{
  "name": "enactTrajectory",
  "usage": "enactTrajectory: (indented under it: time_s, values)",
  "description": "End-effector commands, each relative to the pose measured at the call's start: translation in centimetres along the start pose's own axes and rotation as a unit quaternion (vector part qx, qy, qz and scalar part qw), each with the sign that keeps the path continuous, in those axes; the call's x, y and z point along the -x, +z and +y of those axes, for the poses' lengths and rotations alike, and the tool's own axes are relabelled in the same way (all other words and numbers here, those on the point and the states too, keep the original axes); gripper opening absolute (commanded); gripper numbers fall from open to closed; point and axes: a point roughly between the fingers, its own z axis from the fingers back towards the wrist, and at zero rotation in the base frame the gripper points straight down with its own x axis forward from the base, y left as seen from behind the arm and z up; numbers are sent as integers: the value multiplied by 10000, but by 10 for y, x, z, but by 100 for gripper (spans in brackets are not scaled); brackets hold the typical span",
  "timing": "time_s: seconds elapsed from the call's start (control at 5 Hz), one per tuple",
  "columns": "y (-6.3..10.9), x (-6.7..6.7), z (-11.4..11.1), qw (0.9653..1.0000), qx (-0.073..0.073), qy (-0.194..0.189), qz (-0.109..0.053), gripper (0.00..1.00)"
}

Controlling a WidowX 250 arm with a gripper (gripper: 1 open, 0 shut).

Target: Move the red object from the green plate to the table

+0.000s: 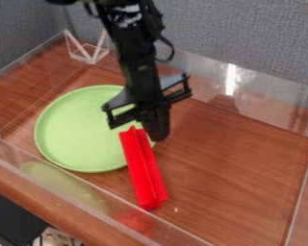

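And the gripper point(158, 137) is closed, gripping nothing, beside the red block point(143, 173); ease its far end off the green plate's rim point(42, 144), gently!

Bright, fairly even light fills the view; a sharp white glare stands on the clear wall point(231, 79) at the back, with a softer sheen on the desk point(234, 144). The picture is small and slightly soft; fine detail on the dark tool point(154, 136) is lost.
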Motion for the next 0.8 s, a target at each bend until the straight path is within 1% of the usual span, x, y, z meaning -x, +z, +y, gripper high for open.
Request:
enactTrajectory:
  time_s: [0.0,0.2,0.4,0.6]
  values:
    - [20,-2,6,9989,293,273,-249,0]
    - [24,-3,10,9974,398,522,-286,0]
    - [28,-12,21,9971,457,527,-303,0]
    - [27,-19,29,9967,493,509,-387,0]
